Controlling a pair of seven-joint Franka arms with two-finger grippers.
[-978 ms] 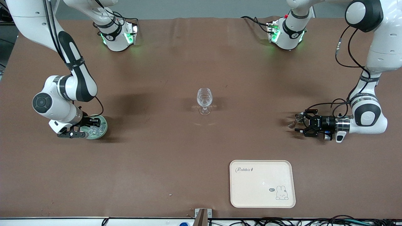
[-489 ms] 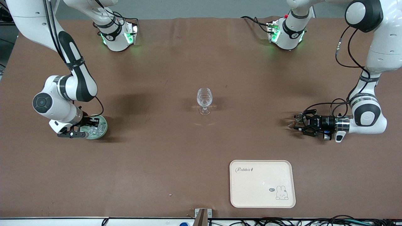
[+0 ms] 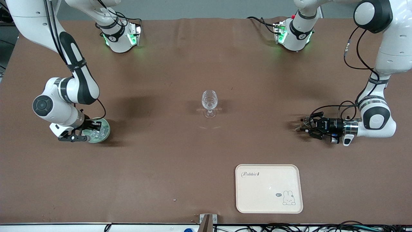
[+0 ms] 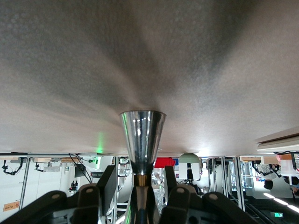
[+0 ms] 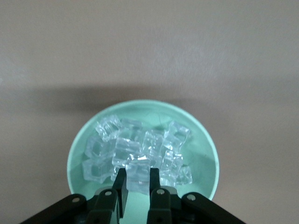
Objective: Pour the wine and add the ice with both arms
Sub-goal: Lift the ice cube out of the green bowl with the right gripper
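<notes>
Using the wine glass (image 3: 209, 103) in the middle of the table (image 3: 180, 58) as the reference point. Out toward the right arm's end from it, and a bit nearer the front camera, sits a mint green bowl (image 5: 210, 156) full of ice (image 5: 138, 151). The right gripper (image 5: 138, 181) is down inside that bowl, and the right wrist view shows its fingers (image 5: 120, 183) clamped tight on a single ice cube (image 5: 138, 174) at the edge of the pile.

Toward the left arm's end from the glass, the left gripper (image 4: 140, 184) lies low and sideways over the table. Its fingers (image 4: 108, 182) are partway apart, either side of a shiny metal cone-shaped cup (image 4: 142, 136). Can't tell if they're actually pressing on it.

A cream rabbit tray (image 3: 269, 188) sits nearer the camera than the glass.
</notes>
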